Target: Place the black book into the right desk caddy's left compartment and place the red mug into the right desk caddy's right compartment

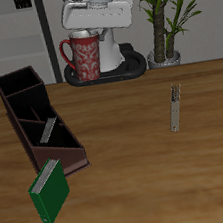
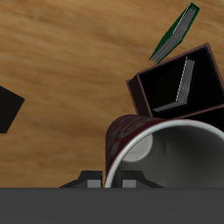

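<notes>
My gripper (image 1: 85, 36) is shut on the rim of the red mug (image 1: 82, 55), which hangs upright near the table's back, beyond the far end of the right desk caddy (image 1: 14, 123). In the wrist view the red mug (image 2: 131, 140) shows its pale inside, with the fingers (image 2: 87, 182) at its rim and the right desk caddy (image 2: 140, 87) just past it. A pale slanted panel (image 1: 49, 130) stands in the caddy's narrow middle section. The black book (image 1: 176, 107) stands upright on the table, far from the caddy.
A green book (image 1: 50, 190) leans at the caddy's near end, close to the front edge; the green book (image 2: 175, 31) also shows in the wrist view. A potted plant (image 1: 166, 19) stands at the back beside the robot's dark base plate (image 1: 127, 69).
</notes>
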Available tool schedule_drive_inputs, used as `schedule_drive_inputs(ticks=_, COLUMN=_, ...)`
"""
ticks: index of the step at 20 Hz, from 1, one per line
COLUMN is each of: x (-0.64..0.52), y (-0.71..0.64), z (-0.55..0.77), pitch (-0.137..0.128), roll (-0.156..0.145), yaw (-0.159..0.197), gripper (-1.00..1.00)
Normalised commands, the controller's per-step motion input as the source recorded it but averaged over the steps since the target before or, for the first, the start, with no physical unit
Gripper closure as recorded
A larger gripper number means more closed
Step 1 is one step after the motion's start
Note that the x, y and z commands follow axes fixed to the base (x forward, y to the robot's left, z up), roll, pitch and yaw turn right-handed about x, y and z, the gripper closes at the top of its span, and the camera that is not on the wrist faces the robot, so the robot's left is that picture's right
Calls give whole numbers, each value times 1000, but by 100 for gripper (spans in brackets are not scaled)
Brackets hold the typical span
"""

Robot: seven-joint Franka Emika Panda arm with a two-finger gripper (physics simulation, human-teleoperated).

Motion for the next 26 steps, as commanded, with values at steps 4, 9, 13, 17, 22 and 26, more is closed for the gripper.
schedule_drive_inputs(ticks=4, x=-259, y=-233, z=101, pitch=5, roll=44, yaw=-27, gripper=100)
schedule_drive_inputs(ticks=9, x=-364, y=-206, z=127, pitch=-1, roll=50, yaw=-8, gripper=100)
schedule_drive_inputs(ticks=13, x=-248, y=-228, z=163, pitch=-20, roll=31, yaw=23, gripper=100)
schedule_drive_inputs(ticks=17, x=-81, y=-198, z=63, pitch=13, roll=28, yaw=10, gripper=100)
schedule_drive_inputs(ticks=22, x=-145, y=-313, z=34, pitch=4, roll=3, yaw=18, gripper=100)
schedule_drive_inputs(ticks=26, x=-136, y=-450, z=43, pitch=20, roll=-15, yaw=-34, gripper=100)
